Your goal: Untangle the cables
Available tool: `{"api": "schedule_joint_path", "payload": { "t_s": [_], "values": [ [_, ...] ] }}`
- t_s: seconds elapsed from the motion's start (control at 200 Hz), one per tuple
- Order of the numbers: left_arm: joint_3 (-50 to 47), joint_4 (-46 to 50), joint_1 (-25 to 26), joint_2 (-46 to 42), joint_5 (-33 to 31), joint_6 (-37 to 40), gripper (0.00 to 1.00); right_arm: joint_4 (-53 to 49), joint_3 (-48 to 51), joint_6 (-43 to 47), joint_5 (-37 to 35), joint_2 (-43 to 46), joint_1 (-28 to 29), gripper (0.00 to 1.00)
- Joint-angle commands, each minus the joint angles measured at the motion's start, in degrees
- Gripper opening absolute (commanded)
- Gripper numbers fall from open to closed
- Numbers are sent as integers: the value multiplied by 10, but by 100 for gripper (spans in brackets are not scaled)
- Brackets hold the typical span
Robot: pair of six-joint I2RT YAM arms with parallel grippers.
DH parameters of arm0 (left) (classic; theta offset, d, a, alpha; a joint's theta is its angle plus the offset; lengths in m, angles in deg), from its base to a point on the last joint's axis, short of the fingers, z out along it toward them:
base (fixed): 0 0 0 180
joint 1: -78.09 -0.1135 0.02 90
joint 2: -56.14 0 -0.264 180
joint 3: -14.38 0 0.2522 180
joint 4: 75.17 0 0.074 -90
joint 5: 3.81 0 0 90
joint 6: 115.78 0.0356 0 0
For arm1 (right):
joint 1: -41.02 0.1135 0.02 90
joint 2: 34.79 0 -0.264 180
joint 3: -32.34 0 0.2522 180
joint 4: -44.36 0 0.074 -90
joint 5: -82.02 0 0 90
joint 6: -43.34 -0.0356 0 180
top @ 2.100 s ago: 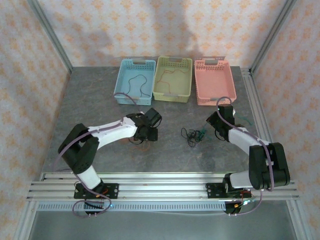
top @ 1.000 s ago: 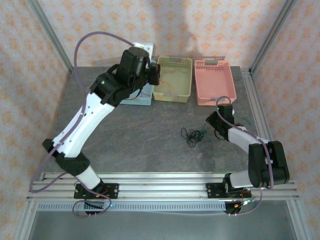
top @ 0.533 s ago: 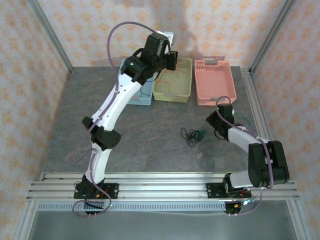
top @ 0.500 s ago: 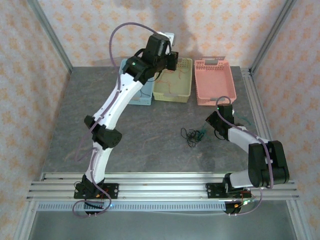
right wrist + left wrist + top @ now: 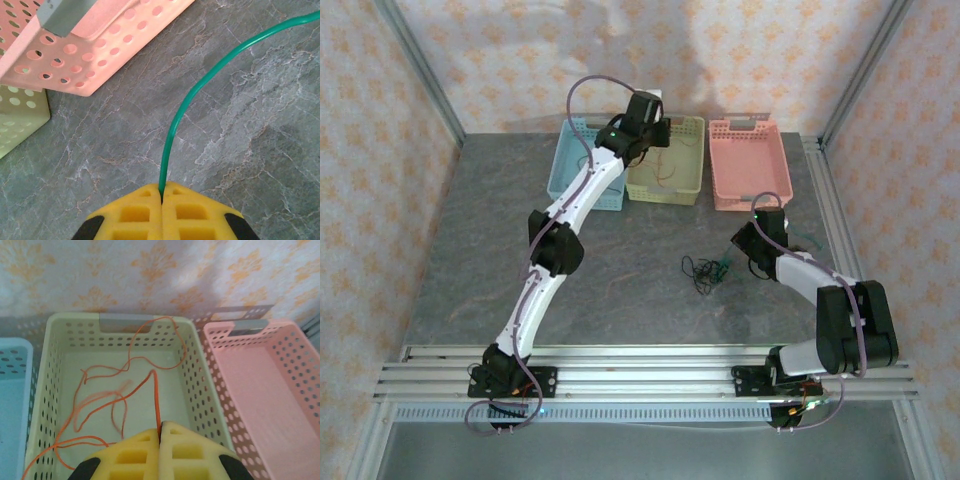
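Stretched further and lower than half a second ago, the left arm (image 5: 565, 215) now reaches over the middle basket, while the right arm (image 5: 820, 285) has kept its place.

Three baskets stand in a row at the far side of the table (image 5: 620, 290). On the left is the blue basket (image 5: 558, 168), in the middle the yellow-green basket (image 5: 44, 390), and on the right the pink basket (image 5: 750, 205).

The left gripper (image 5: 160, 431) hangs above the yellow-green basket with its yellow pads pressed together, pinching an orange cable (image 5: 156, 390). That cable runs down into loose loops on the basket floor, and one loop is draped over the far rim. Whether the loops are one strand or more cannot be told.

Further right, a small tangle of black cables (image 5: 698, 270) lies on the bare table, its number unclear. Just beside it, the right gripper (image 5: 161, 191) is likewise clamped tight, on one green cable (image 5: 172, 130) that arcs over the table near the pink basket.
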Motion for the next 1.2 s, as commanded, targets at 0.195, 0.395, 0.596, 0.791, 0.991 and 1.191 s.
{"api": "schedule_joint_path", "payload": {
  "t_s": [0.195, 0.395, 0.596, 0.791, 0.991, 1.191],
  "values": [
    [25, -27, 0, 47, 41, -20, 12, -3, -17, 3, 2, -7, 4, 0],
    [24, 29, -3, 48, 74, -11, 74, -2, -16, 3, 2, -6, 5, 0],
    [-10, 135, -3, -50, 84, -7, 90, 0, -17, 3, 5, -6, 5, 0],
    [-427, 23, 27, -338, 59, -60, 87, 0, -16, 2, 5, -6, 5, 0],
    [-753, -108, 118, -511, 64, -101, 83, 1, -18, 2, 7, -9, 5, 0],
    [-796, -145, 175, -439, 135, -138, 74, 5, -16, 0, 7, -7, 6, 0]
  ]
}}
